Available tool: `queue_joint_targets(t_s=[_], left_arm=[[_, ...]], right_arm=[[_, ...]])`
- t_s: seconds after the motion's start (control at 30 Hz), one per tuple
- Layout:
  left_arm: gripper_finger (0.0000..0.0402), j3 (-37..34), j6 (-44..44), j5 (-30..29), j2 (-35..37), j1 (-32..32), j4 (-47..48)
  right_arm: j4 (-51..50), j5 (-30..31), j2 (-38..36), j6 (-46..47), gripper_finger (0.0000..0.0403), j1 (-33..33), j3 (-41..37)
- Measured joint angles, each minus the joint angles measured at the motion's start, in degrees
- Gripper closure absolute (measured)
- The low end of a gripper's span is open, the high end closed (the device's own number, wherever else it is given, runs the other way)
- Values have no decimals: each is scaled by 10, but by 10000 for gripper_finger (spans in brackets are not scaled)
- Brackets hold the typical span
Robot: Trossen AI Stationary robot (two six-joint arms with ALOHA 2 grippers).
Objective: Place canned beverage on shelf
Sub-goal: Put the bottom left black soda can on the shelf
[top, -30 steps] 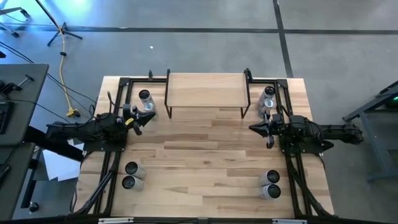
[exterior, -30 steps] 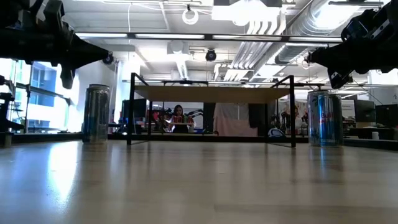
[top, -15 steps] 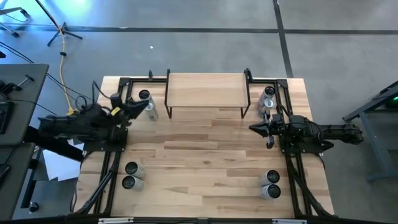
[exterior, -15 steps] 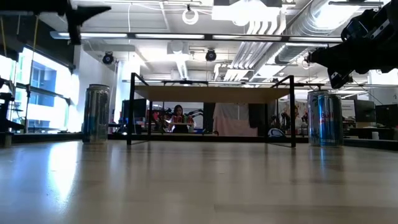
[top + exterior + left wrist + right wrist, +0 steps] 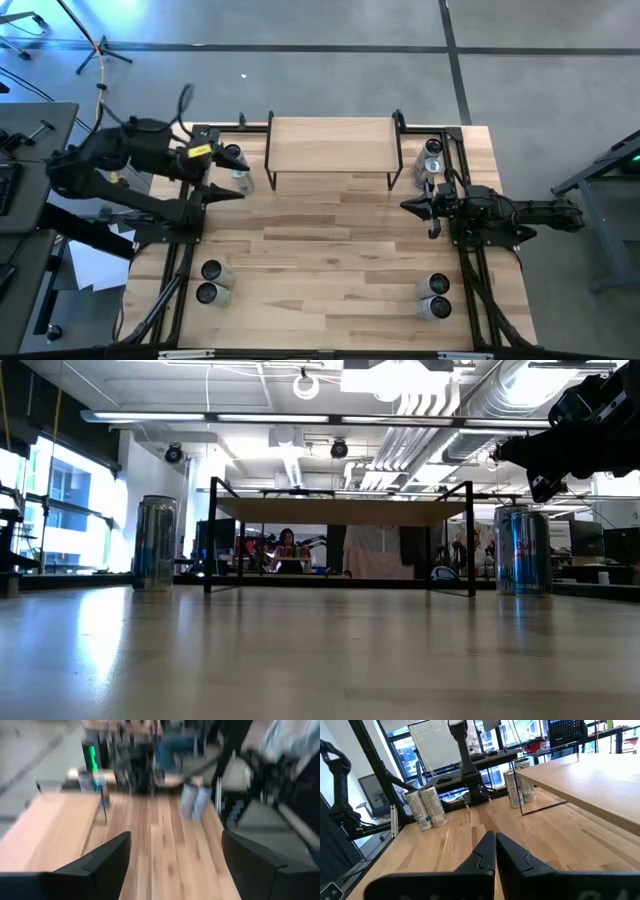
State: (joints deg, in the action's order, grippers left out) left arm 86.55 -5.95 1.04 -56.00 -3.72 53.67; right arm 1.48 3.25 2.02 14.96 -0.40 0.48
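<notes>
While my left gripper (image 5: 175, 865) hangs raised beside the shelf (image 5: 332, 144), its fingers stand apart, empty. My right gripper (image 5: 427, 209) waits pinched together.

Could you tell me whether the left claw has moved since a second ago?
Yes. The left claw has swung up and back toward the shelf's left end, and its fingers are now open.

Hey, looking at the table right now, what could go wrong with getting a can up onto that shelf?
1. The left gripper is open and empty beside two cans standing close together; closing on one may knock over its neighbour.
2. These cans stand right next to the shelf leg, so a lifted can might clip the board's edge.
3. The right gripper waits shut near its own cans.
</notes>
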Motion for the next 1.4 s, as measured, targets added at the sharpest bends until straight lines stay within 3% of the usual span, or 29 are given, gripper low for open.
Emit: queue_joint_targets(t_s=[0.13, 0.47, 0.6, 0.8, 0.97, 1.2, 1.4], left_arm=[[115, 55, -7, -1, -30, -2, 63], [116, 58, 64, 23, -50, -2, 62], [93, 58, 86, 34, -66, -12, 82], [16, 58, 69, 19, -124, -33, 260], [10, 54, 28, 80, -171, -73, 351], [5, 14, -149, 77, -142, -159, 347], [5, -58, -494, -59, -41, -276, 292]], right_arm=[[0, 0, 0, 0, 402, 0, 0], [0, 0, 0, 0, 402, 0, 0], [0, 0, 0, 0, 402, 0, 0], [0, 0, 0, 0, 402, 0, 0], [0, 0, 0, 0, 402, 0, 0], [0, 0, 0, 0, 402, 0, 0], [0, 0, 0, 0, 402, 0, 0]])
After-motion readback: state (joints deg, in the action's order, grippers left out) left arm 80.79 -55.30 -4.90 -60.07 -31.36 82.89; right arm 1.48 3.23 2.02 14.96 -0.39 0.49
